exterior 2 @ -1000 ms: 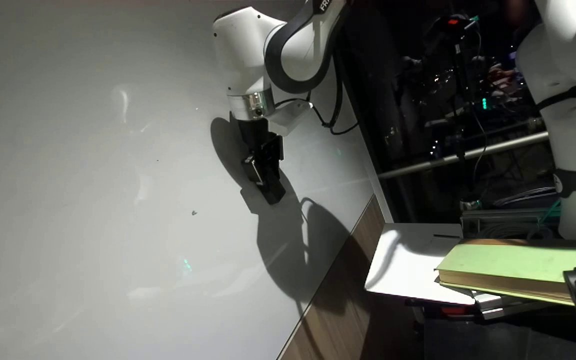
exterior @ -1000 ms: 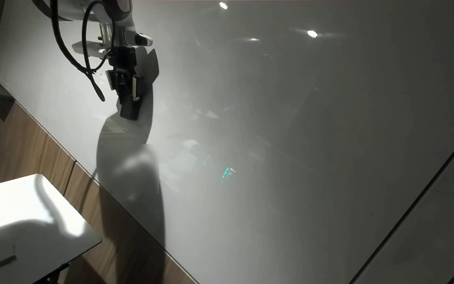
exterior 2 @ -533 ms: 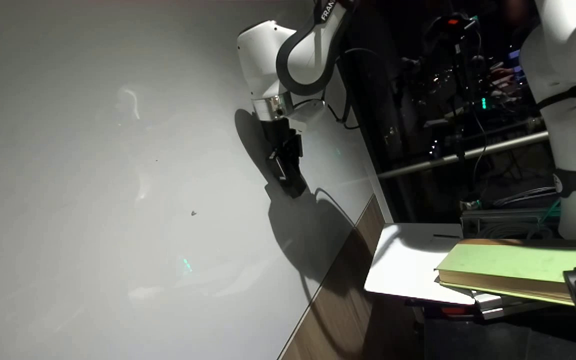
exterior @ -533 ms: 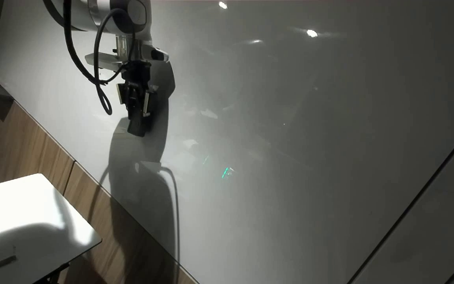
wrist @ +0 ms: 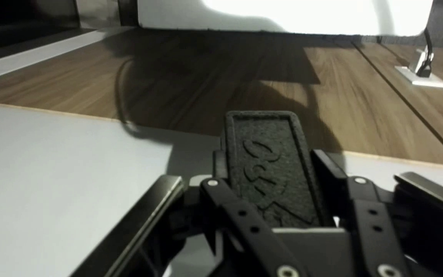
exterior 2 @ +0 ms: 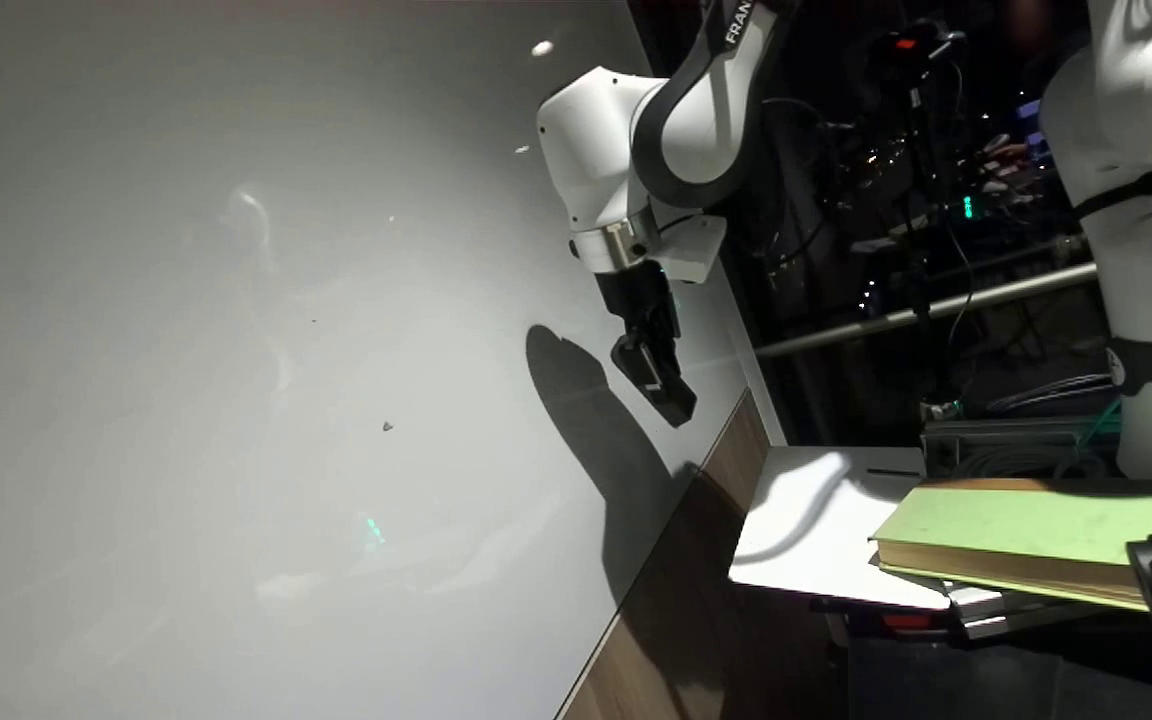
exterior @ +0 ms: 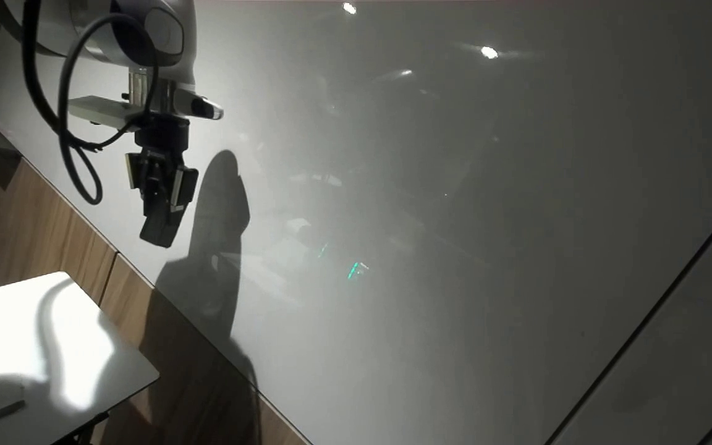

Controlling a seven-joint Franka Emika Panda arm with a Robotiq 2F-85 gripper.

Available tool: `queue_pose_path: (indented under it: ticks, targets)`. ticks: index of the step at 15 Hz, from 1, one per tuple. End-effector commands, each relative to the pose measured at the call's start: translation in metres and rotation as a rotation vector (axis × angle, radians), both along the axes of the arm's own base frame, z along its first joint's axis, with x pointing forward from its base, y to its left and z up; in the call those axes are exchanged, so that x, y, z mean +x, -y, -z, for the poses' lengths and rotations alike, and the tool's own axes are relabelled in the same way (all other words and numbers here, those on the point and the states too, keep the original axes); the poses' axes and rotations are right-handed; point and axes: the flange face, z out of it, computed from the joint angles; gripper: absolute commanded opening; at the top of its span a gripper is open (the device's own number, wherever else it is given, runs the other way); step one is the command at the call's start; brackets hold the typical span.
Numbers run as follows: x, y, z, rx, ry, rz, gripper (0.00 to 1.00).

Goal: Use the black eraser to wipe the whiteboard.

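1. Right, the gripper [wrist: 269, 163] is clamped across the width of the black eraser [wrist: 271, 177], pinching it from 9 and 3 o'clock in the wrist view.
2. Eraser's long axis runs on out of the gripper: just shy of 12 o'clock in the wrist view, down between 5 and 7 in both exterior views.
3. Embossed broad face shows in the wrist view. Wiping side hidden; I take it to be the one toward the whiteboard [exterior: 424, 346].
4. What counts: eraser to whiteboard. In an exterior view the shadow [exterior: 215, 235] falls about 3 o'clock from the eraser, bare surface between. I read that as standing off, not touching.
5. A dark speck [exterior 2: 387, 427] on the whiteboard, about 9 o'clock from the eraser, well apart. Ink or not, can't tell.
6. My guess at the next need: carry the eraser on down to the white table, then let go. The wood panel [wrist: 360, 127] lies past the eraser's tip, 12 o'clock in the wrist view.
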Motion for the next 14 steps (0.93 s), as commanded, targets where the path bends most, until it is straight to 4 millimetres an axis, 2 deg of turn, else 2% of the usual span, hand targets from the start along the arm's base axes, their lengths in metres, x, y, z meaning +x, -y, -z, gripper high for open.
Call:
queue_pose_path:
  ticks: [1, 5, 8, 11, 14]
  targets:
    - [-0.030, 0.006, 0.035, -0.018, -0.085, -0.008, 0.31]
    - [-0.055, 0.012, 0.097, -0.017, -0.241, 0.005, 0.31]
    - [-0.065, 0.017, 0.138, -0.002, -0.320, 0.000, 0.31]
    - [-0.063, 0.014, 0.159, 0.018, -0.346, -0.015, 0.31]
    - [-0.053, 0.012, 0.164, 0.029, -0.360, -0.025, 0.31]
